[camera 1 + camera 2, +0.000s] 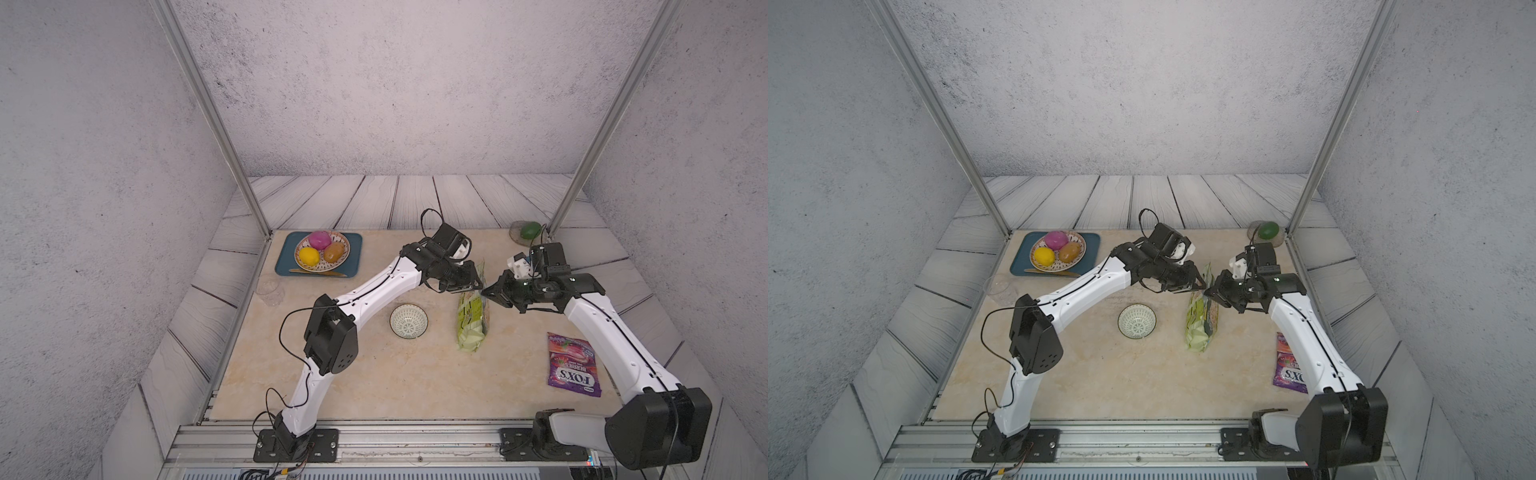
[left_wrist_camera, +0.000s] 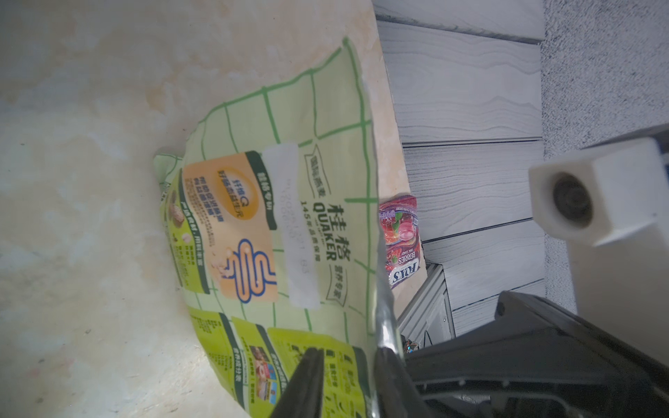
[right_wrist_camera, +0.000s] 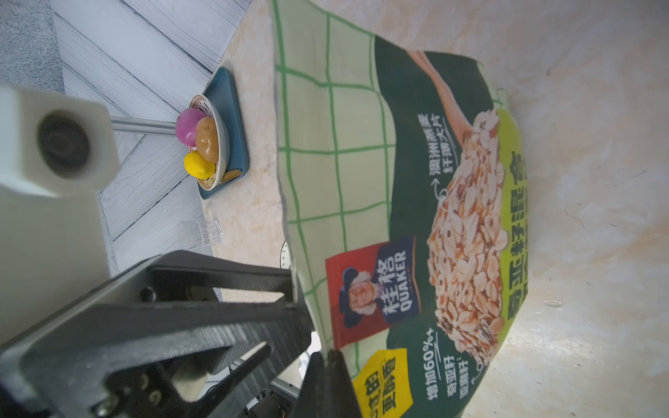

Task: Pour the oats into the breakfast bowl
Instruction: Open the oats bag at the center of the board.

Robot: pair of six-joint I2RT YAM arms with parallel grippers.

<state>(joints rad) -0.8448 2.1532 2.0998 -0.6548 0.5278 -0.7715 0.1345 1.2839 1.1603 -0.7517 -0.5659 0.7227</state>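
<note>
While the right gripper (image 1: pixel 485 292) is pinched tight on the top edge of the oats pouch (image 1: pixel 471 324), the left gripper (image 1: pixel 478 286) meets it from the opposite side. Its jaws are narrow but apart and straddle one wall of the pouch mouth, with one finger (image 2: pixel 307 383) in front of the printed face. Whether its pads press the film cannot be told. Both wrists are rolled sideways, so the two tips point at each other above the pouch.

The left arm (image 1: pixel 374 286) stretches diagonally from its raised elbow. The right arm (image 1: pixel 602 328) slopes forward and inward from its base.

The pouch stands upright on the table (image 1: pixel 374 386), directly under the grippers. The breakfast bowl (image 1: pixel 409 320) sits on the table to the pouch's left, near it but apart, below the left forearm.
</note>
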